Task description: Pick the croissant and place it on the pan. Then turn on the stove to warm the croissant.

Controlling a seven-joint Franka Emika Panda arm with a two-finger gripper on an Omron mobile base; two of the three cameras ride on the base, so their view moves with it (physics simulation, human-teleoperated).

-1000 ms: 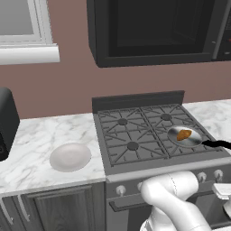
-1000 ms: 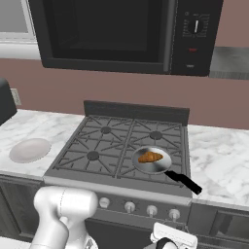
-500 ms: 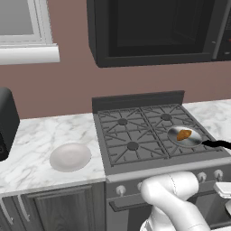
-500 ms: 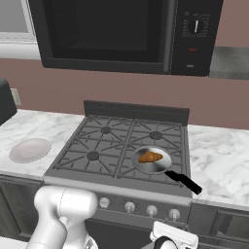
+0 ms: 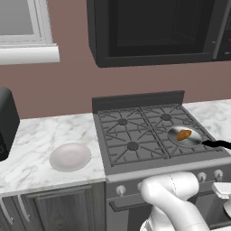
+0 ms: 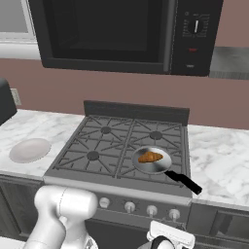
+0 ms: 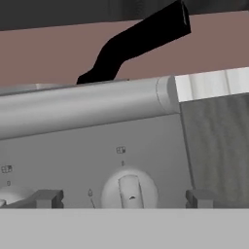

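Observation:
The golden-brown croissant (image 5: 183,134) (image 6: 150,157) lies in the small grey pan (image 5: 193,140) (image 6: 156,168) on the front right burner of the stove (image 5: 131,131) (image 6: 104,146). The pan's black handle (image 6: 185,182) (image 7: 141,39) sticks out over the stove's front edge. My gripper (image 7: 124,198) hangs low in front of the stove's knob panel, open, with a silver knob (image 7: 129,188) centred between its fingertips (image 7: 48,198). The fingertips stand apart from the knob on both sides.
A white plate (image 5: 70,156) (image 6: 30,150) sits on the marble counter (image 5: 36,135) left of the stove. A black microwave (image 5: 153,31) (image 6: 121,34) hangs above. More silver knobs (image 6: 129,206) line the stove front. A black appliance (image 5: 6,122) stands at the far left.

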